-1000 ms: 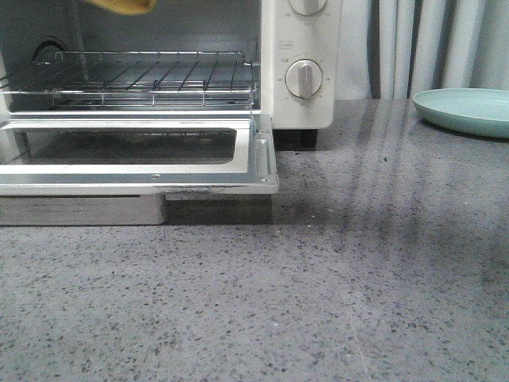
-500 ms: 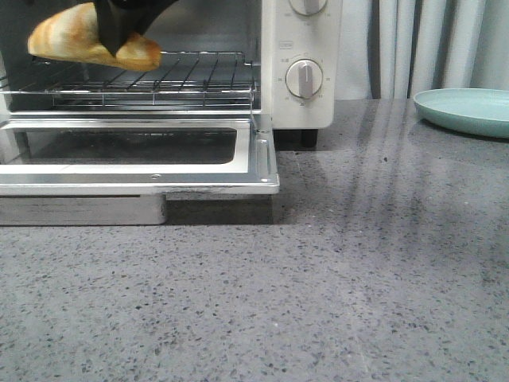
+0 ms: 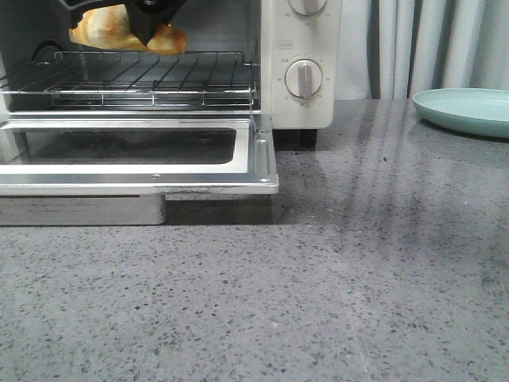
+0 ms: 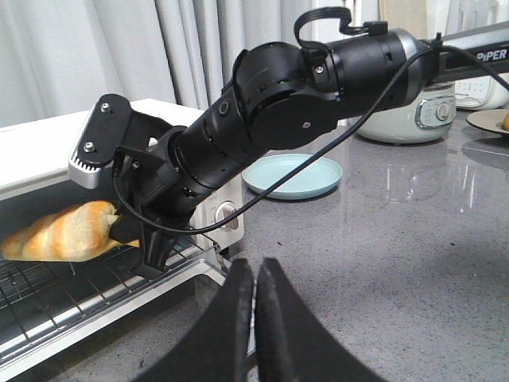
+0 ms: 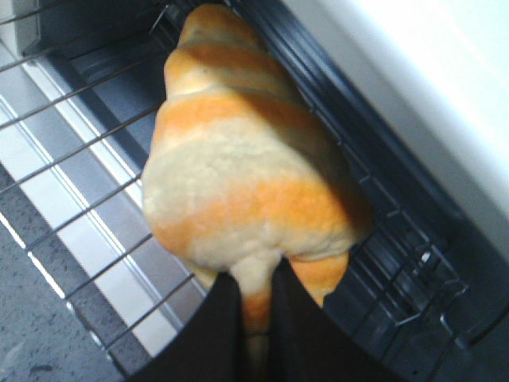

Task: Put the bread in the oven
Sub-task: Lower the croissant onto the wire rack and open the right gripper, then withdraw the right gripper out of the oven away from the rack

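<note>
The bread (image 3: 107, 30) is a golden croissant roll with cream stripes. My right gripper (image 3: 148, 30) is shut on one tapered end and holds it inside the open oven (image 3: 306, 103), just above the wire rack (image 3: 159, 79). In the right wrist view the bread (image 5: 238, 175) hangs over the rack (image 5: 79, 183), and the right gripper (image 5: 256, 294) pinches its end. The left wrist view shows the right arm reaching in with the bread (image 4: 64, 232). My left gripper (image 4: 254, 274) is shut and empty, over the counter in front of the oven.
The oven door (image 3: 262, 159) lies open and flat towards me, over a metal tray (image 3: 79, 211). A teal plate (image 3: 465, 107) sits at the back right. A white appliance (image 4: 413, 119) stands further off. Curtains hang behind the grey counter.
My right gripper has come down with the bread from the top edge of the view. It has then moved right and deeper into the oven, above the rack.
</note>
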Controlling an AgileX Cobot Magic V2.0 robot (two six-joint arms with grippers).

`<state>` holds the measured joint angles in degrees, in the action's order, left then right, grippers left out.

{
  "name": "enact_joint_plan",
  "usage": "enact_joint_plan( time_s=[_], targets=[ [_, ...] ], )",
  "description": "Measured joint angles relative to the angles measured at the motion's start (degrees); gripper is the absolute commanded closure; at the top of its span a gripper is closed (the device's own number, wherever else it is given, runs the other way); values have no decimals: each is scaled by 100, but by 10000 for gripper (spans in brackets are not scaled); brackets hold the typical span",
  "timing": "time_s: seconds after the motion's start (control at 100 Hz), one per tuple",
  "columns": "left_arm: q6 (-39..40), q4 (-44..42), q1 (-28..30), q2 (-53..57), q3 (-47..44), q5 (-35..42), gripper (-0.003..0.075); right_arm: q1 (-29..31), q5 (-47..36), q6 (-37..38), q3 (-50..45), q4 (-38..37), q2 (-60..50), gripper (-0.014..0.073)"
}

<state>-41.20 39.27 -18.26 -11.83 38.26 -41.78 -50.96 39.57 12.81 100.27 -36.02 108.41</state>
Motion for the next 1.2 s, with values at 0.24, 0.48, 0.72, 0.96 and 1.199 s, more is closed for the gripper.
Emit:
enact_joint_plan(
  time_s=[0.24,0.48,0.72,0.96,1.199],
  targets=[
    [0,0,0,11,0,0,742,0,-181,0,12,-300,120,402],
    [0,0,0,11,0,0,742,-11,-219,0,21,-331,371,97],
    [0,0,0,11,0,0,742,1,-137,14,21,-345,319,100],
    [0,0,0,11,0,0,742,-250,93,37,21,-292,-7,109],
    [0,-59,0,11,0,0,742,-624,307,37,21,-261,-232,125]
  ],
)
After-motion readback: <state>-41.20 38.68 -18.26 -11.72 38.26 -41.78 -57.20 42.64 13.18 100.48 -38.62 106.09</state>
